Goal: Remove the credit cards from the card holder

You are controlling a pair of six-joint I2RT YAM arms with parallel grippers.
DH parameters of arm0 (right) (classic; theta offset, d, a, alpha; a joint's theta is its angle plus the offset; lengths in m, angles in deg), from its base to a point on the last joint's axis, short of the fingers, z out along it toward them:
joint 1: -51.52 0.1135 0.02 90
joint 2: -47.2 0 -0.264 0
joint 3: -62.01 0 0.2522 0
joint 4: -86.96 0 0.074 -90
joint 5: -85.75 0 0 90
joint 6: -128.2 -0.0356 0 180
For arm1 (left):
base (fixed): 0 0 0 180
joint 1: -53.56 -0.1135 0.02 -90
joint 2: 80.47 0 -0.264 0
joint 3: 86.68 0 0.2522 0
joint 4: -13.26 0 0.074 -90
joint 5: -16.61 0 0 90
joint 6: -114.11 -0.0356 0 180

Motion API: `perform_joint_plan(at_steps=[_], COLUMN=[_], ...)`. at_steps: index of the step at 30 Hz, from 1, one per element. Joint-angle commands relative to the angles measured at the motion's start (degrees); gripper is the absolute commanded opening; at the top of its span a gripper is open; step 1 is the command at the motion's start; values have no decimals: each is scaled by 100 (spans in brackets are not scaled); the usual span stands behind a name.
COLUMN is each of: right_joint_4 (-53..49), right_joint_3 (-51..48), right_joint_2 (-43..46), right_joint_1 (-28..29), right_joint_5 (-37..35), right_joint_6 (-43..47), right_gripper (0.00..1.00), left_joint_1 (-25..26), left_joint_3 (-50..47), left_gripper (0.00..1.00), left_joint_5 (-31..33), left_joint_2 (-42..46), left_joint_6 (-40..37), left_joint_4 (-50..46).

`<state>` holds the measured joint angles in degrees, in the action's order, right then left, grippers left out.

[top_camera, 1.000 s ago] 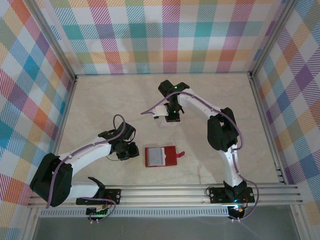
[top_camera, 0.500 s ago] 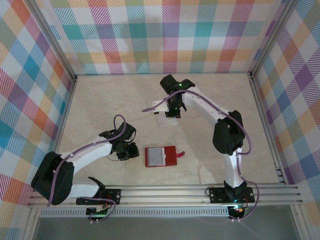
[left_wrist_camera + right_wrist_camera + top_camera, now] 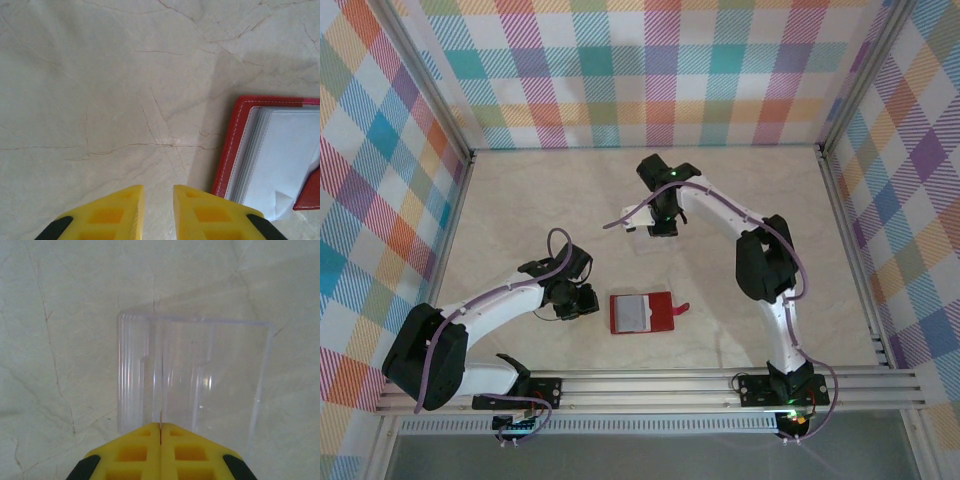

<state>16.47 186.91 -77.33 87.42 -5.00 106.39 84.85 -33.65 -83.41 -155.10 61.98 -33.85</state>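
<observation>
**Card holder** (image 3: pixel 642 313): red, laid open and flat on the tabletop (image 3: pixel 520 220) toward its near edge. The grey, clear-pocketed inside is turned up and the snap tab (image 3: pixel 682 308) points right. Laid this way, the pockets are exposed to a reach from above. Pale leaves are seen inside, but the credit cards cannot be told from the pockets.

**Left gripper** (image 3: pixel 157 197): the fingers are held slightly apart with nothing between them. It is kept low over bare tabletop just beside the holder's left edge, and is judged to be placed there to steady the holder.

**Right gripper** (image 3: pixel 161 432): the fingers are pressed together above a clear plastic box (image 3: pixel 195 385), which rests on the tabletop. The box stands well apart from the holder, toward the back, and is judged to be meant for receiving the cards.
</observation>
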Motion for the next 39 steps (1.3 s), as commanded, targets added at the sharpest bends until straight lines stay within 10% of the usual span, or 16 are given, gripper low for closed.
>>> perform_joint_plan(at_steps=[1, 25, 30, 39], right_joint_4=[-366, -1562, -1369, -562], right_joint_3=[241, 59, 293, 94], right_joint_2=[-77, -42, -172, 64], right_joint_1=[-39, 258, 280, 260], right_joint_5=[234, 128, -54, -410], right_joint_6=[-119, -1683, -1539, -1454], right_gripper=[0, 0, 20, 23], left_joint_1=[-70, -98, -97, -95], left_joint_3=[126, 195, 217, 153], left_gripper=[23, 23, 23, 23], left_joint_5=[-35, -61, -35, -50], left_joint_2=[72, -51, -62, -17], left_joint_6=[-93, -201, -218, -138], left_joint_4=[-265, -288, -320, -252])
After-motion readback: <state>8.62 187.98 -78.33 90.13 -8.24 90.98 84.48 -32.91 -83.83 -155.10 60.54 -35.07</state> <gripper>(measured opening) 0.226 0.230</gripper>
